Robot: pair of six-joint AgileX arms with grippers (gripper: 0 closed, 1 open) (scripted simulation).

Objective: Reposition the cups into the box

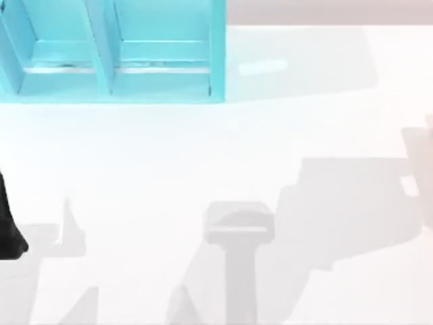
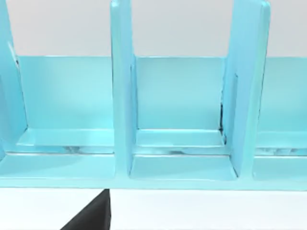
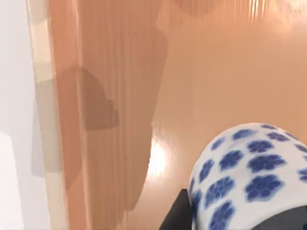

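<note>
White surface [image 1: 169, 169], turquoise box [image 1: 108, 61] at far left corner. Patterned cup [image 3: 249, 177] close against right fingers, grasp unclear; left fingers' state unclear.

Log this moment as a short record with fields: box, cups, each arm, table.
box: turquoise box with upright dividers, at the top view's far left; the compartments in view hold nothing
patterned cup: white cup with dark blue flowers, close before the right wrist camera, over an orange-brown surface
left arm: a dark part at the table's left edge; its wrist camera faces the box's compartments
table: white table, crossed by arm shadows
</note>
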